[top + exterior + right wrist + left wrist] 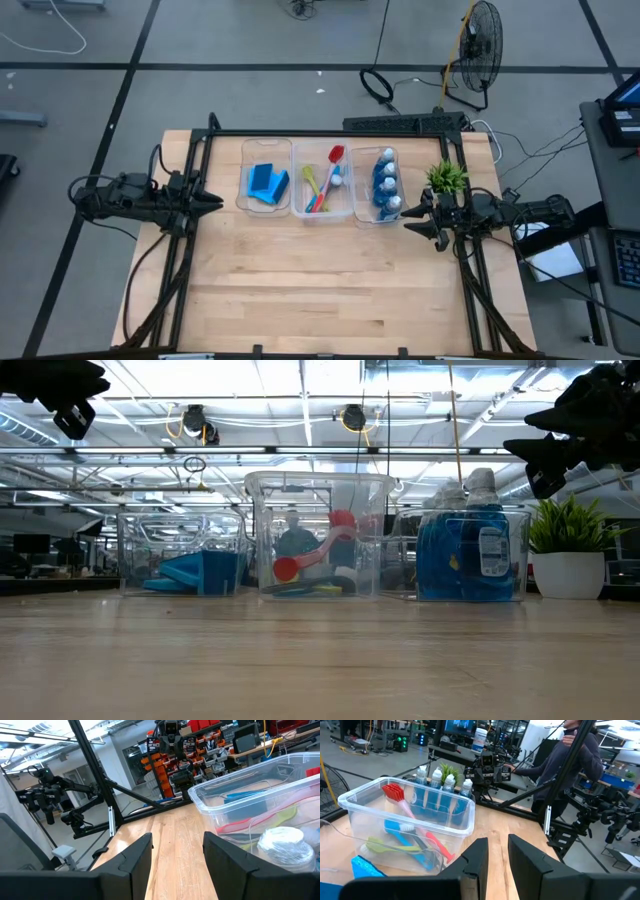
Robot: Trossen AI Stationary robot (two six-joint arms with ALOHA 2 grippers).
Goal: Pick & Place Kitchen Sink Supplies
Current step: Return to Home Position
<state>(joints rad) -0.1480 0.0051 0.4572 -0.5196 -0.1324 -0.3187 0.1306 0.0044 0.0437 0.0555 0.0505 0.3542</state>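
Note:
Three clear bins stand in a row at the table's far middle. The left bin holds blue sponges [267, 183], the middle bin holds long-handled brushes [323, 185] in red, yellow-green and light blue, and the right bin holds blue-and-white bottles [386, 185]. In the left wrist view the brushes [407, 837] lie slanted in their bin, with the bottles [440, 782] behind. My left gripper [212, 201] hovers left of the sponge bin, open a little and with nothing in it [498, 845]. My right gripper [410, 222] hovers near the bottle bin's near right corner, open and with nothing in it [177, 845].
A small green potted plant [446, 178] stands right of the bottle bin, close to my right arm. The near half of the wooden table [320, 290] is bare. A person [570, 755] stands beyond the table's right side. A fan [478, 55] is on the floor behind.

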